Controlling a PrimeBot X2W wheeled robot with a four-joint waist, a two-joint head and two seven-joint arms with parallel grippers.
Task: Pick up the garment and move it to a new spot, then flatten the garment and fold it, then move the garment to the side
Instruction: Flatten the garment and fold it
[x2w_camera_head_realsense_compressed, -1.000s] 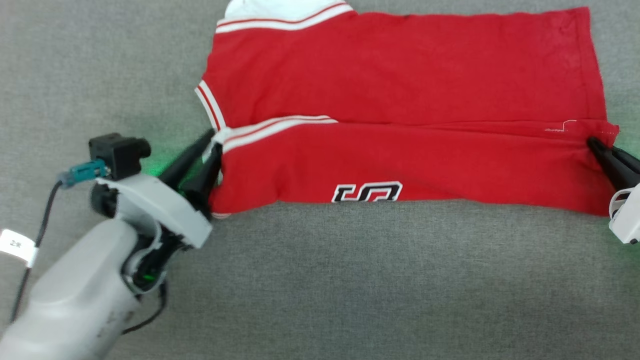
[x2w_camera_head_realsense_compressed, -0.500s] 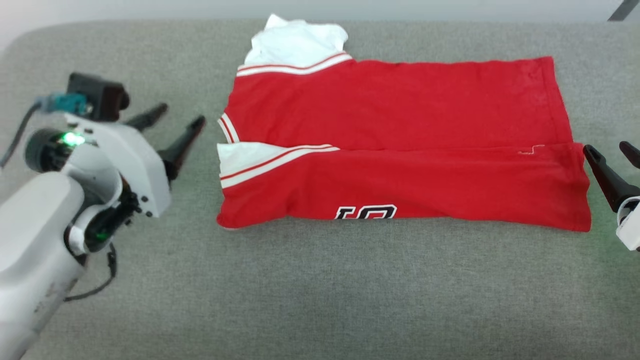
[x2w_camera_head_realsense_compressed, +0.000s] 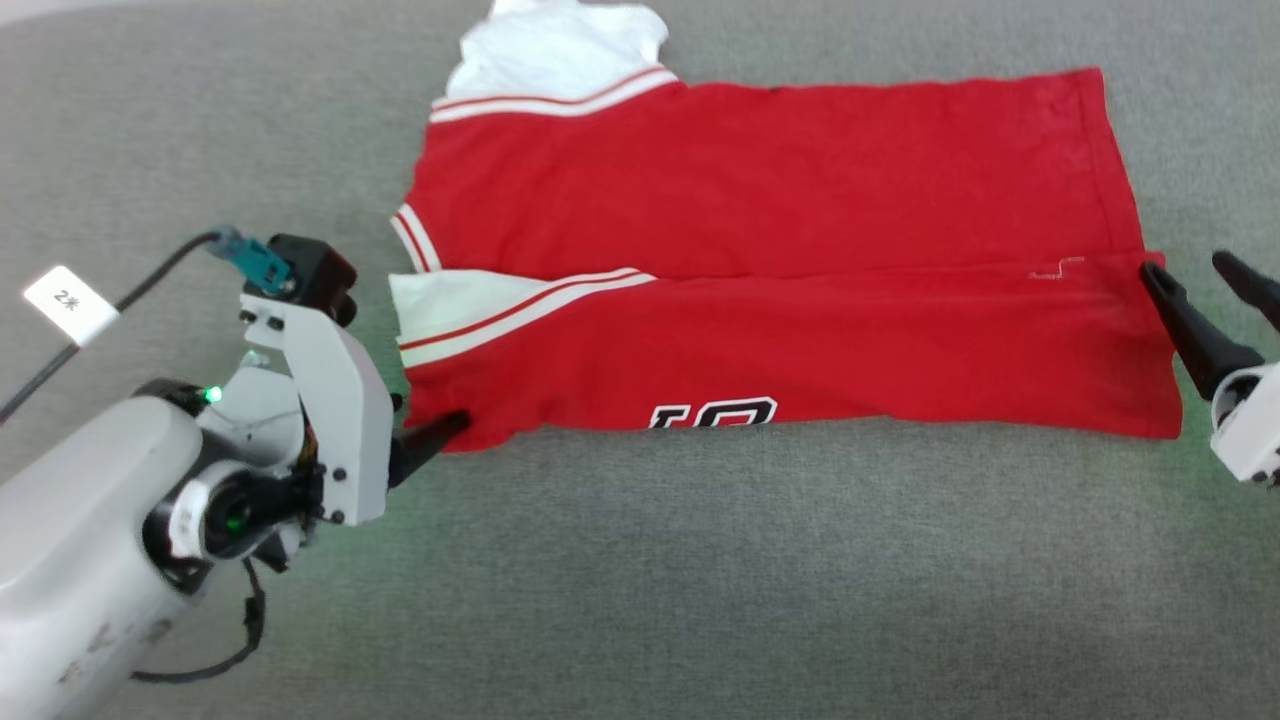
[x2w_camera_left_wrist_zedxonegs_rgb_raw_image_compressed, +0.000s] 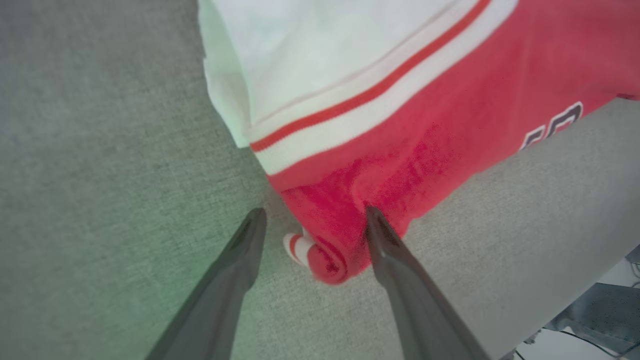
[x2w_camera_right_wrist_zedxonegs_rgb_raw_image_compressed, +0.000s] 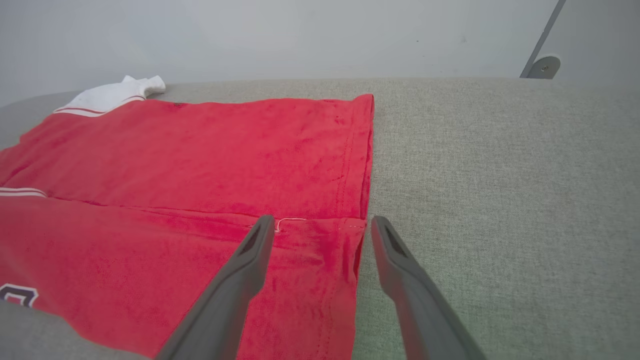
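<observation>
**Legible Markings**

Black-and-white lettering (x2w_camera_head_realsense_compressed: 712, 413) is printed on the garment (x2w_camera_head_realsense_compressed: 780, 190) at its near folded edge. The characters are cut off by the fold and cannot be read with certainty. A white tag (x2w_camera_head_realsense_compressed: 70, 303) is fixed to a cable (x2w_camera_head_realsense_compressed: 150, 282). On it, a "2" is followed by one unclear character.

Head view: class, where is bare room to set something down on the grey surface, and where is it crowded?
Free: the strip of grey surface in front of the garment; also the patch beyond the left arm. Crowded: the garment's ends, by the left gripper and right gripper.
</observation>
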